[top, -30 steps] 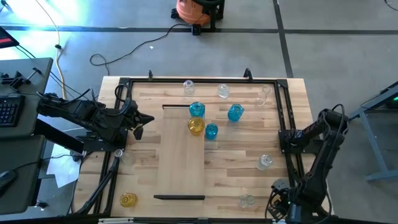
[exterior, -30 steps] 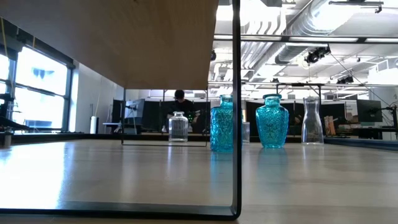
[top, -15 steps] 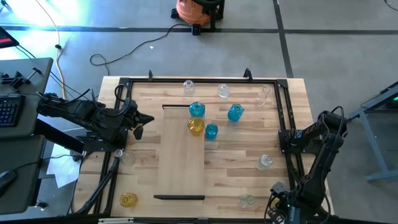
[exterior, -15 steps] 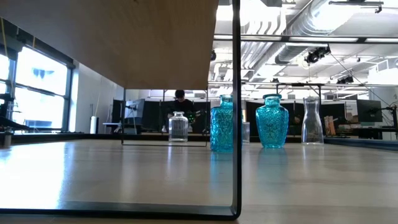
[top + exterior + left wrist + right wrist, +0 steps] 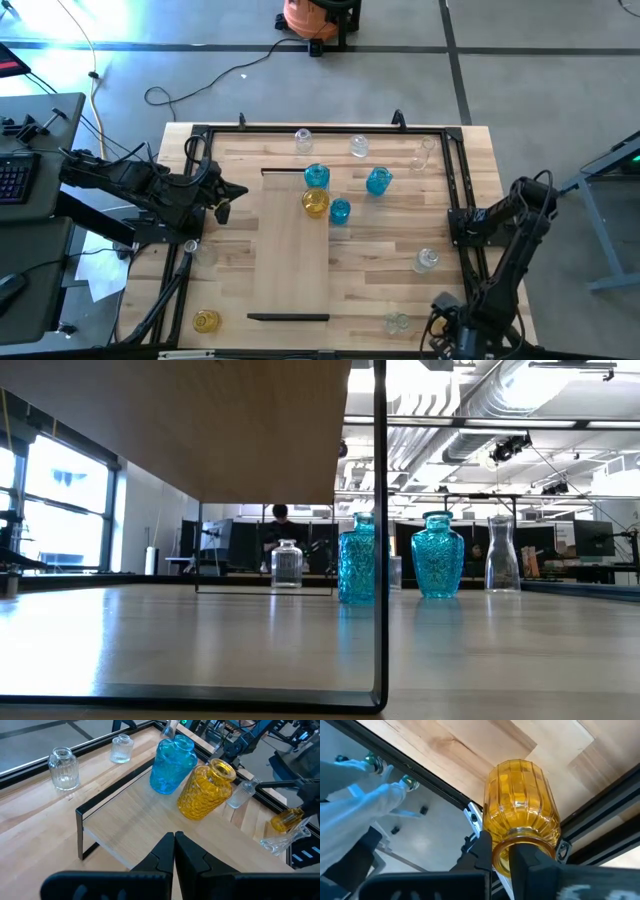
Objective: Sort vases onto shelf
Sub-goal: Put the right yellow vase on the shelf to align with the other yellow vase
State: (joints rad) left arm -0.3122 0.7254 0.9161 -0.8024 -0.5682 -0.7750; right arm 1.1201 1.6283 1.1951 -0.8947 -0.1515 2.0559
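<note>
The right gripper (image 5: 501, 851) has just clamped on a yellow vase (image 5: 522, 820) at the table's near right corner, ready for the shelf (image 5: 292, 245); the left gripper (image 5: 174, 842) is together

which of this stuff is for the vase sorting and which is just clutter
For the job: shelf; blue vases; yellow vase; clear vases; ribbed yellow vase, gripped at its neck by the right gripper.
Just lying about: orange canister; floor cable; keyboard.
</note>
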